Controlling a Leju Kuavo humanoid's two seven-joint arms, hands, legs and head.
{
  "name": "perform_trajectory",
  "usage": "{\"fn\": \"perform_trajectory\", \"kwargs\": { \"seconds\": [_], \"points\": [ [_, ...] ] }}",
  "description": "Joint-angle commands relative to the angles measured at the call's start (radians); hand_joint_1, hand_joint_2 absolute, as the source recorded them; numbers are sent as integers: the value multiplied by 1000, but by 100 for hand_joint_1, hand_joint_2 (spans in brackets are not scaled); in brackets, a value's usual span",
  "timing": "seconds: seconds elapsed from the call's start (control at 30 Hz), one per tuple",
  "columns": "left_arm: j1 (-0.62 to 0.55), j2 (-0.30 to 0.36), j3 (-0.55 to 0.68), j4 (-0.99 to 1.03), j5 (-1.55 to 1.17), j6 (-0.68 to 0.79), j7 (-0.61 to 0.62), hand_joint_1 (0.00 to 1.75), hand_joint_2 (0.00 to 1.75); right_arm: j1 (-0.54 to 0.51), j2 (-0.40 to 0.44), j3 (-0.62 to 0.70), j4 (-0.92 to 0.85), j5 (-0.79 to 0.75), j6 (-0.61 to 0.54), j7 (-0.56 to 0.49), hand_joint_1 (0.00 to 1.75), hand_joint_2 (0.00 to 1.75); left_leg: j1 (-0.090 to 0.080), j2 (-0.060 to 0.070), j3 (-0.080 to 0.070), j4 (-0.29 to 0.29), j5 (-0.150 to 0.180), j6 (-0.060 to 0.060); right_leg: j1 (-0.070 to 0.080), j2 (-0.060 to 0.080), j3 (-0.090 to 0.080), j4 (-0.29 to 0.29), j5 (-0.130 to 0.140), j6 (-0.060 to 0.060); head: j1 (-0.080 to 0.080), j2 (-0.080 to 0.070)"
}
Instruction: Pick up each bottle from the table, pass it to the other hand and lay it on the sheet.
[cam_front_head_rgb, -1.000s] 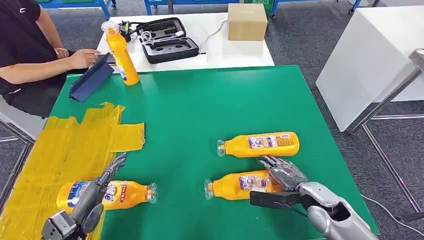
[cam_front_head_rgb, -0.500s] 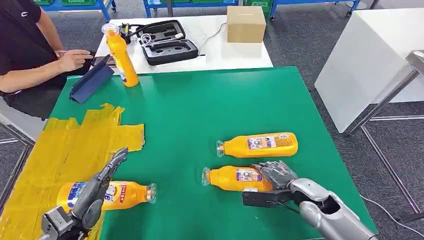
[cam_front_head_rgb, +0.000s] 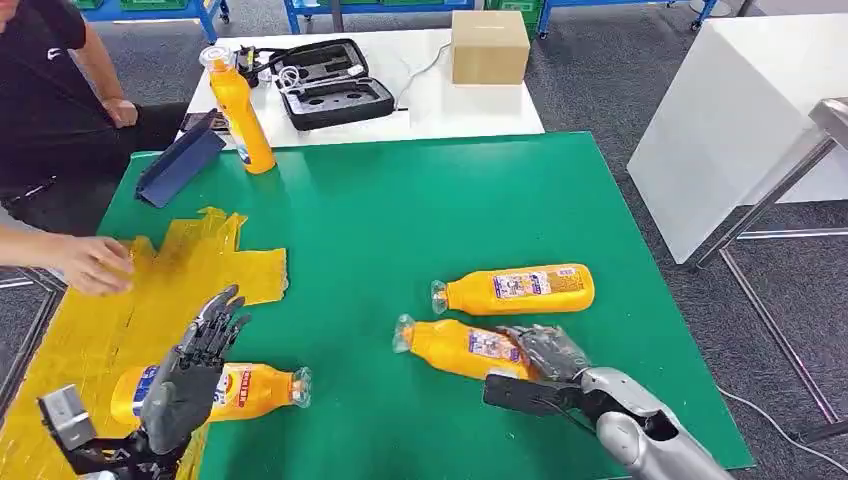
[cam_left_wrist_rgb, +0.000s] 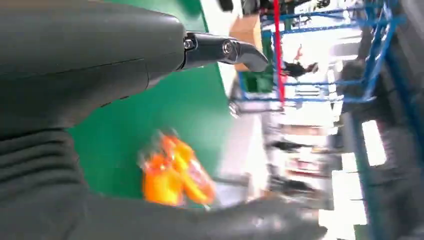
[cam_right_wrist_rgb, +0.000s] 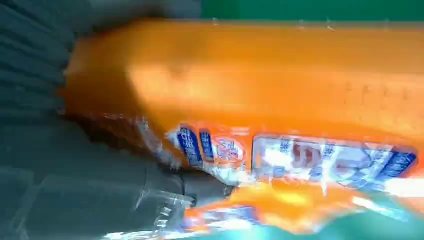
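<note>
Gripping one of four orange plastic bottles, the right robot hand tilted it beside another; one lay on the yellow sheet under the spread, empty left robot hand; one stood far across the green table.

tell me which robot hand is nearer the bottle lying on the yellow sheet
Left. The left hand hovers open right over the bottle on the sheet; the right hand grips another bottle across the table.
</note>
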Motion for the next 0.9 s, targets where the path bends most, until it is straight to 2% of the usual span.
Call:
{"fn": "perform_trajectory", "kwargs": {
  "seconds": [0.03, 0.1, 0.17, 0.23, 0.3, 0.5, 0.9],
  "points": [
    [64, -41, 20, -6, 56, -22, 9, 0, 175, 29, 64, -119, -159, -63, 4, -16, 175, 175, 0, 1, -2, 0, -1, -1, 0, 0, -3, 0, -1, 0, -2, 0],
    [67, -54, 26, -16, 68, -19, 9, 0, 175, 35, 74, -132, -191, -81, -34, -95, 175, 175, 1, -2, -4, 0, 0, 0, 1, -4, -4, -1, -1, 0, 0, 0],
    [77, -77, 12, -48, 66, -1, 9, 0, 175, -3, 37, -113, -266, -97, -3, -66, 175, 175, 1, -1, -6, 1, 0, 0, 1, -3, -5, -1, 0, 0, 0, 0],
    [70, -82, -18, -62, 39, 47, 8, 0, 175, -66, 38, -94, -278, -139, 19, -48, 175, 175, 0, 3, -9, 2, -1, 0, 0, 0, -9, 2, -1, 1, 0, 0],
    [46, -88, -39, -48, -29, 118, 9, 0, 175, -130, 71, -61, -256, -140, 32, -33, 175, 175, 0, 5, -10, 2, -1, 0, -1, 2, -11, 2, 0, 1, 0, 0],
    [16, -65, -81, 1, 6, 96, 18, 0, 175, -293, 146, 66, -124, -163, 54, 2, 175, 175, 0, 4, -8, 0, 1, 0, -1, 1, -9, 0, 2, 0, 0, 0],
    [15, -64, -84, -2, 5, 100, 18, 0, 175, -291, 134, 76, -130, -170, 42, 6, 175, 175, -1, -1, -10, 0, 1, 1, -1, -3, -9, 0, 0, 1, 0, 0]
  ]
}}
